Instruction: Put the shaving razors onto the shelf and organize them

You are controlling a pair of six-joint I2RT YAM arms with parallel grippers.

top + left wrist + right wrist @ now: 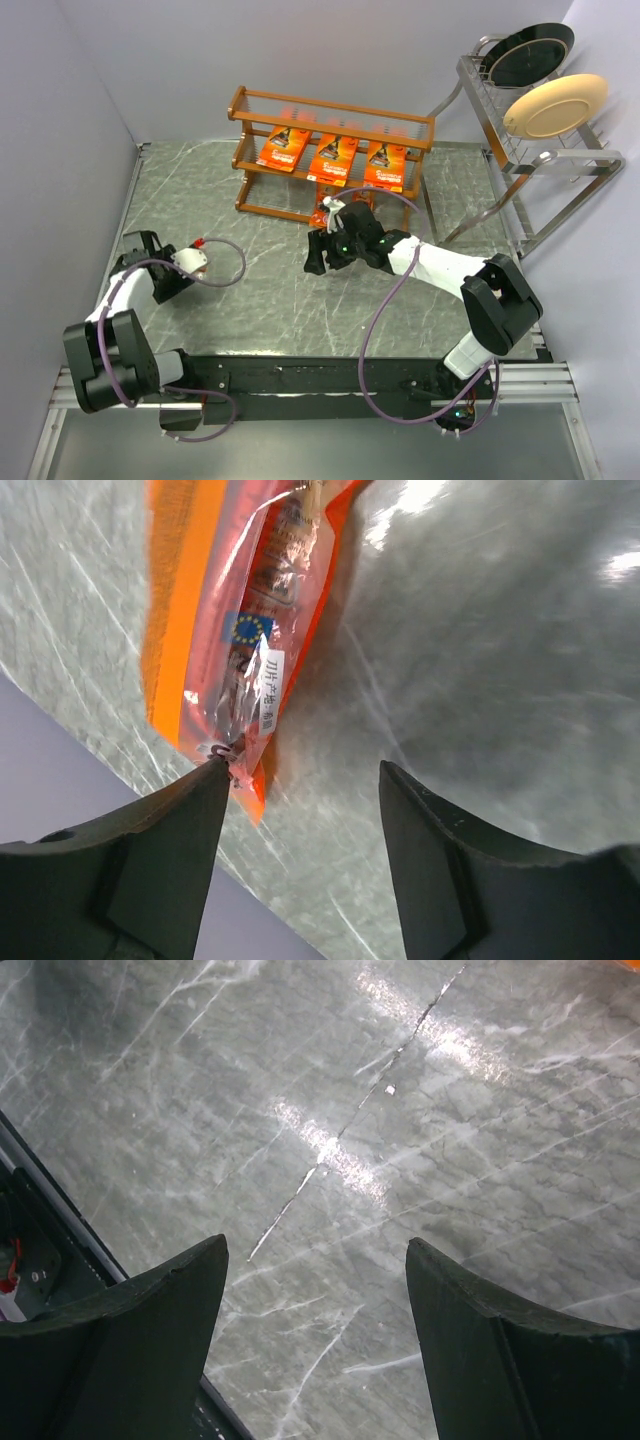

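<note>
The orange-brown shelf (330, 118) stands at the back of the table. Three large orange razor packs (334, 155) lie side by side on its middle tier. A small orange pack (323, 212) sits at the shelf's lower front, just above my right gripper (318, 252). In the right wrist view that gripper (315, 1245) is open and empty over bare table. My left gripper (145, 248) is near the left wall. In the left wrist view it (300, 770) is open, and its left fingertip (215, 775) touches the corner of a narrow orange blister pack (235, 630) lying on the table.
A silver plate rack (560, 170) holding a black plate (528, 52) and a cream plate (555, 105) stands at the back right. Grey walls close off the left side and the back. A black rail (330, 375) runs along the near edge.
</note>
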